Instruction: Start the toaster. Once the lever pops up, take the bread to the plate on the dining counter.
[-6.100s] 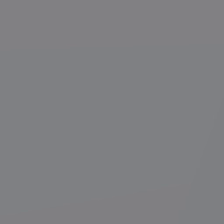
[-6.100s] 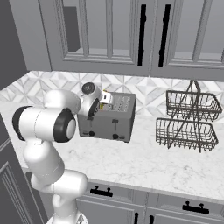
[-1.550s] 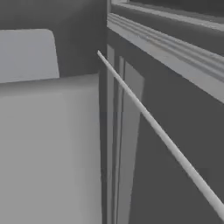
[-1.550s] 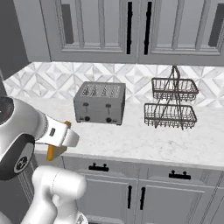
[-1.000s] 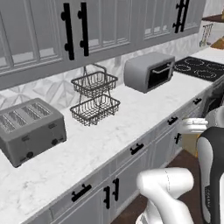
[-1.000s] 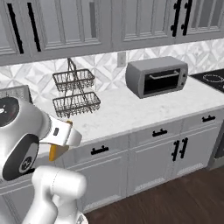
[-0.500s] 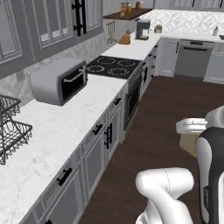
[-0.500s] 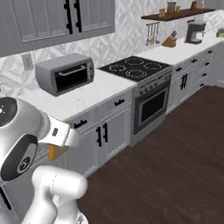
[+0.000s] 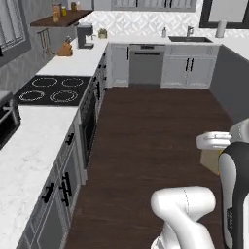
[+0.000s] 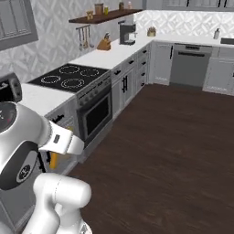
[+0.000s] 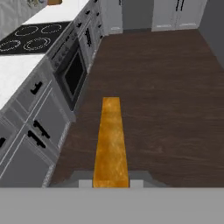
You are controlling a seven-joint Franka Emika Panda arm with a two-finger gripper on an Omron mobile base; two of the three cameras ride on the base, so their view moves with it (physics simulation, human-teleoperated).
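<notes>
The bread shows edge-on in the hand view as a golden-brown crust strip, held over the dark wood floor. My gripper is shut on its near end. In the right base view the slice hangs below my white hand, close to my body, with the gripper closed on it. In the left base view the pale tan slice sits under the hand at the right edge. The toaster and the plate are out of view.
A wall counter with a black cooktop and an oven runs along the left. Dark wood floor stretches ahead to a dishwasher and a sink counter. A coffee machine stands on the far corner counter.
The whole picture has swung as the base turned: the wire basket and toaster oven slid off to the left, and the cooktop and far kitchen came in. The bread stays in the gripper.
</notes>
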